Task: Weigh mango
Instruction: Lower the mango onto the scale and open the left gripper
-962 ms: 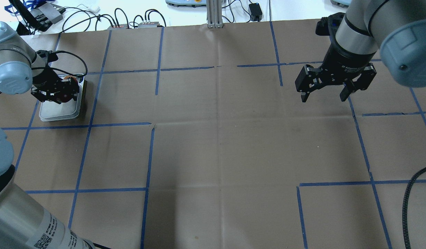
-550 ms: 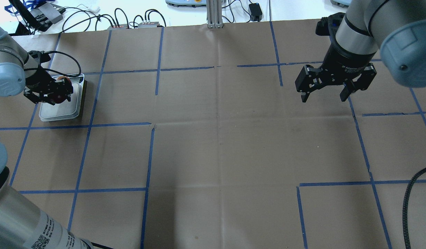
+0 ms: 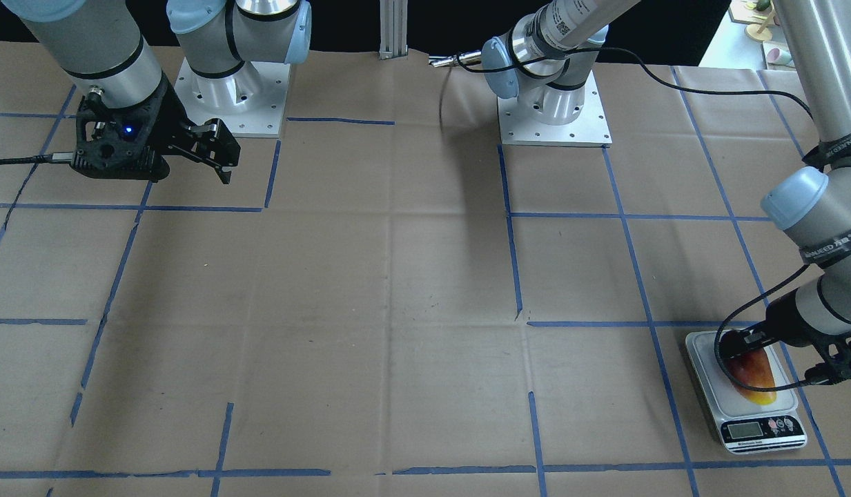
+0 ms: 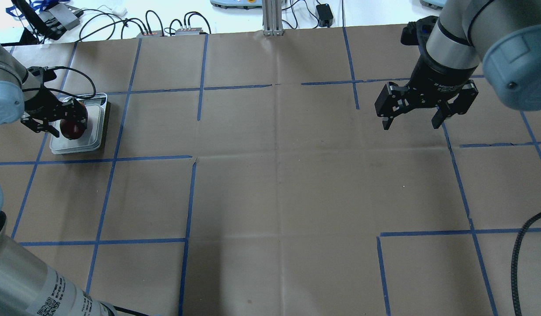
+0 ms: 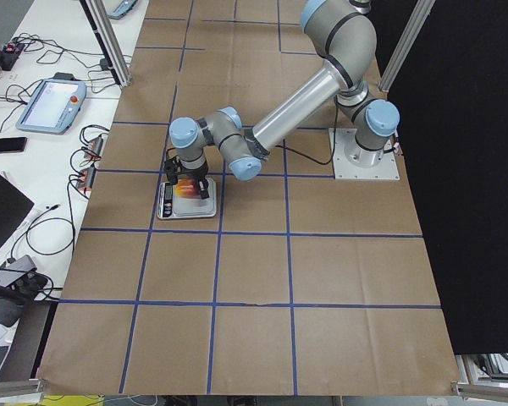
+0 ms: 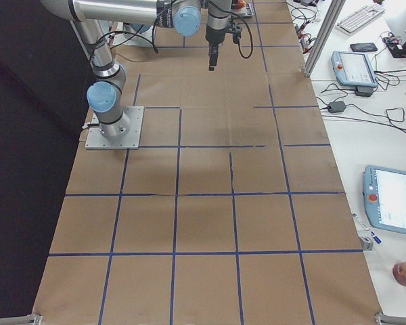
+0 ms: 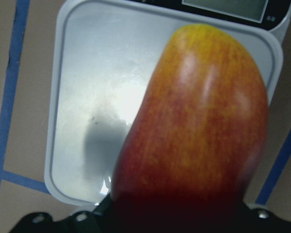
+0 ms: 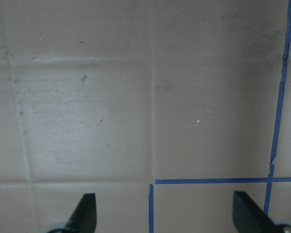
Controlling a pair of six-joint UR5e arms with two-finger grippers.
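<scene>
Overhead exterior: left claw (image 4: 54, 117) has slid toward the edge of the table (image 4: 270, 184) since a second ago; whether it still grips, I cannot tell. Mango (image 4: 70, 128) lies on the scale (image 4: 95, 137) (red end showing). Right claw (image 4: 410, 126) unmoved, fingers wide apart, holding nothing.

The table (image 4: 279, 175) is covered in brown paper crossed by blue tape lines (image 4: 189, 202). A white scale (image 3: 762, 428) sits on it. Well apart from the scale, 2 metal base plates (image 3: 555, 128) are fixed to the table.
</scene>
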